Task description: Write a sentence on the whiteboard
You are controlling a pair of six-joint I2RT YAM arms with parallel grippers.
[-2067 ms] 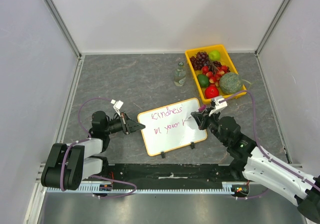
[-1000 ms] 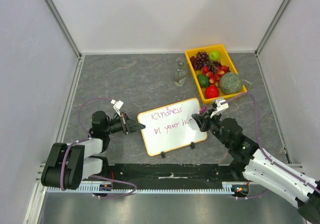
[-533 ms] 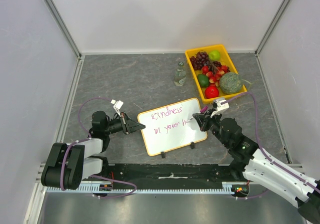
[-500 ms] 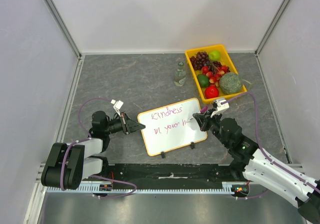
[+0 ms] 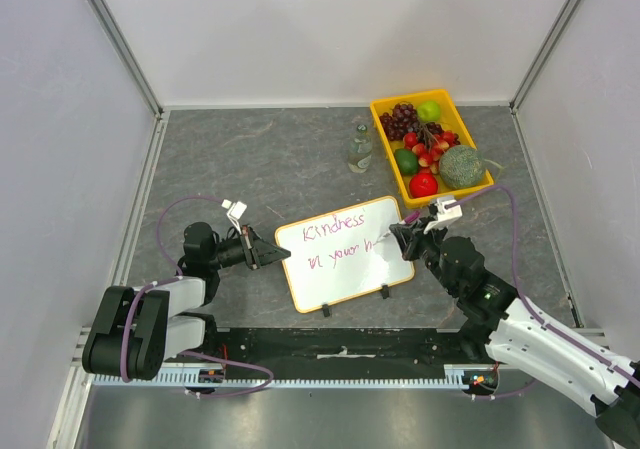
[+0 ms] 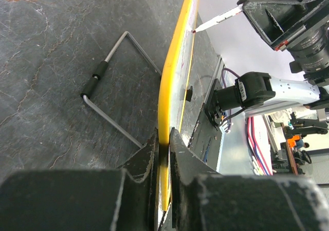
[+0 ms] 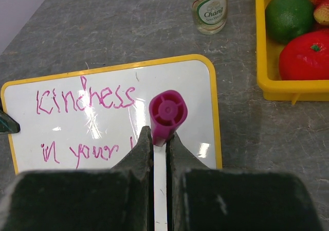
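The whiteboard (image 5: 345,274) lies tilted on the table between the arms, white with a yellow rim (image 6: 175,82). My left gripper (image 5: 283,255) is shut on the rim at its left edge (image 6: 163,138). The sentence (image 5: 335,239) is in purple-pink and reads "Kindness" (image 7: 85,98) above "in your" (image 7: 82,151), with an "h" after "your". My right gripper (image 5: 400,237) is shut on a marker (image 7: 167,115) with a white barrel and a magenta end (image 7: 160,136). The marker tip (image 6: 195,31) meets the board at the right end of the second line.
A yellow fruit tray (image 5: 378,109) with grapes, limes and red fruit stands at the back right. A small glass bottle (image 5: 360,149) stands left of it. Two black clips (image 5: 325,309) sit on the board's near edge. A wire stand (image 6: 110,66) lies behind the board.
My right gripper has shifted slightly to the right with the marker, at the end of the second line. The left gripper and the board have not moved.
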